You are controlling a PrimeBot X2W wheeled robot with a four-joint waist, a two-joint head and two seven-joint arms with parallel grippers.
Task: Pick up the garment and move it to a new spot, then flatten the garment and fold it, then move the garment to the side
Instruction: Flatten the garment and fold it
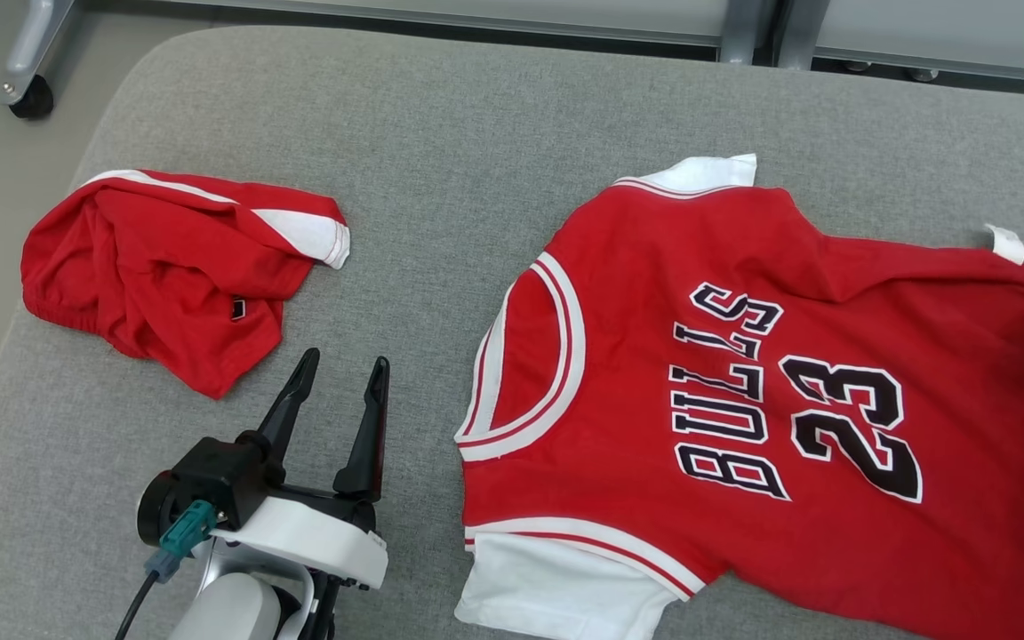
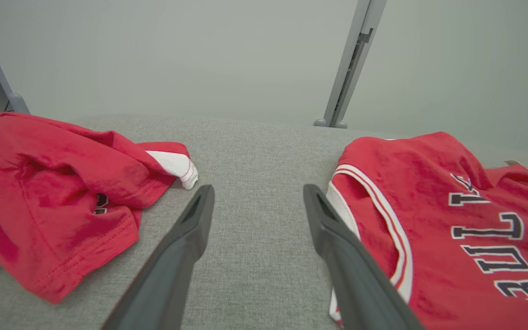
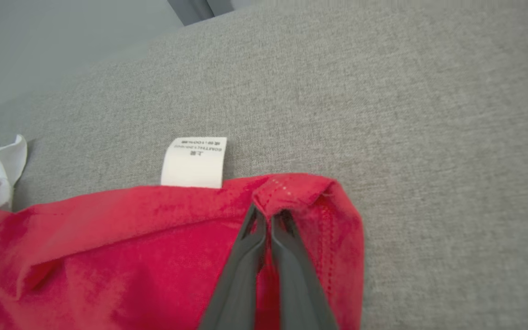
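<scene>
Across the grey tabletop [image 1: 441, 133] lies the red jersey [image 1: 743, 400], soft, light and limp, likely to sag and crease. At its hem corner the right tool [image 3: 268, 214] is pinched shut, a sound hold; the left tool [image 1: 345, 360] gapes wide, empty.

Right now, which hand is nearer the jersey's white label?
Right. The right hand is shut on the jersey hem just beside the label; the left hand is open off its collar end, over bare cushion.
</scene>
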